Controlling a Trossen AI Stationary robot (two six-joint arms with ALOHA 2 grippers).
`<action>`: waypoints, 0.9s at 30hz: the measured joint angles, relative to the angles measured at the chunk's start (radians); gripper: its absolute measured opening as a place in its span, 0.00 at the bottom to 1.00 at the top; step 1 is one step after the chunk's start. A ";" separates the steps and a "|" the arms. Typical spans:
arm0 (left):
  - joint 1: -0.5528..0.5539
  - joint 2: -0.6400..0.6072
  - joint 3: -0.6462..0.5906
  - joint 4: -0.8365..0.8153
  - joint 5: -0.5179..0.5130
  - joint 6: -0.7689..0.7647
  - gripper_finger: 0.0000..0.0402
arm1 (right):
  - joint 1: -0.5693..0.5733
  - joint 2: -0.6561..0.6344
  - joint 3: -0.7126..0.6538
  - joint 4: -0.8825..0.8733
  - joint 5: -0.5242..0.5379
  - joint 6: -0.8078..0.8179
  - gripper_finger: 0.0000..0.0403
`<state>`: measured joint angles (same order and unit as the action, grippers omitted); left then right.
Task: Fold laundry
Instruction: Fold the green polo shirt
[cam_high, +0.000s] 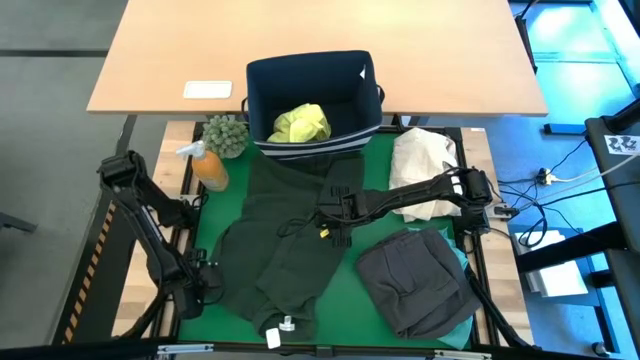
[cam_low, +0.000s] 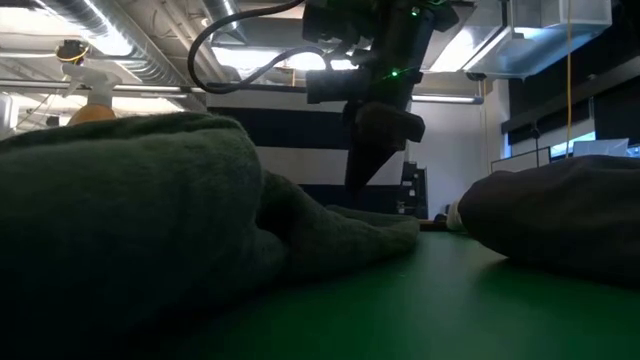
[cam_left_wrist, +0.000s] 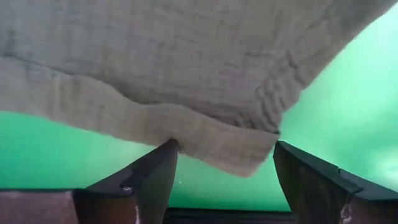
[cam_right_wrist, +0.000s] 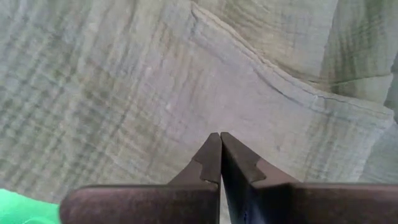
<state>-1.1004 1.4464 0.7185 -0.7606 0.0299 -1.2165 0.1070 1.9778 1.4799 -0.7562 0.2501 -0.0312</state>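
Olive garment (cam_high: 285, 240): spread flat on the green mat (cam_high: 345, 300), running from the bin towards the near edge, left of centre; a white tag shows at its near hem.
Grey garment (cam_high: 415, 280): folded, on the mat's near right part, apart from the olive one; a strip of turquoise cloth (cam_high: 462, 262) shows at its right edge.
Yellow-green shirt (cam_high: 300, 123): bunched inside the bin.
Left hand (cam_high: 207, 283): low at the olive garment's left edge, fingers spread and released; in the left wrist view the cloth's hem (cam_left_wrist: 205, 140) lies just ahead of the fingers (cam_left_wrist: 146, 180), between them, not pinched.
Right hand (cam_high: 338, 228): over the middle of the olive garment, fingers clenched tip to tip with nothing between them; in the low view it hangs just above the cloth (cam_low: 130, 200).
Bin (cam_high: 262, 105): navy, at the mat's far edge, touching the olive garment's far end.
Beige bundle (cam_high: 425, 165): right of the bin, under the right arm.
Bottle (cam_high: 208, 168) and plant (cam_high: 227, 133): left of the bin.
Surface (cam_high: 300, 30): wooden, beyond the mat.
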 joint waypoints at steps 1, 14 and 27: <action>0.000 0.019 0.000 0.006 0.008 0.015 0.65 | 0.000 0.000 0.000 0.000 0.000 0.000 0.01; -0.001 0.082 0.004 0.007 -0.014 0.042 0.56 | 0.000 0.000 0.000 0.000 -0.007 0.000 0.01; 0.024 0.084 0.004 0.009 -0.050 0.037 0.04 | 0.000 0.000 0.000 0.051 -0.026 -0.027 0.01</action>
<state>-1.0766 1.5307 0.7224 -0.7513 -0.0204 -1.1793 0.1070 1.9780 1.4799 -0.7050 0.2245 -0.0582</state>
